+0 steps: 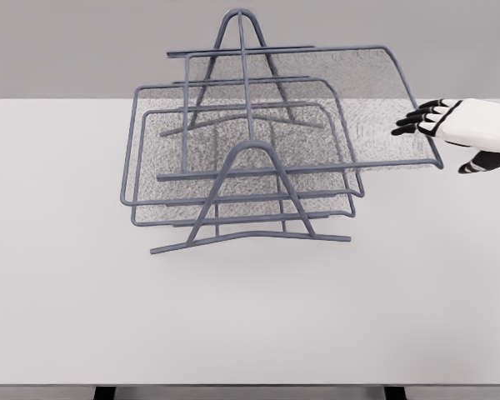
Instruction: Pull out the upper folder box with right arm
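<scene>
A grey wire-mesh folder rack [242, 208] stands on the white table [250, 317] with three stacked trays. The upper tray [350, 100] sticks out to the right, past the two lower trays. Its right rim [421, 117] curves down near my right hand [433, 137]. That hand is white with black fingers [417, 118] and comes in from the right edge. The fingers are spread, reaching to the tray's right rim, with the thumb [477, 163] lower and apart. They hold nothing that I can see. The left arm is out of view.
The middle tray [233, 142] and lower tray [242, 175] sit offset to the left in the rack. A-shaped end frames [248, 192] stand at front and back. Bare table lies in front and to both sides.
</scene>
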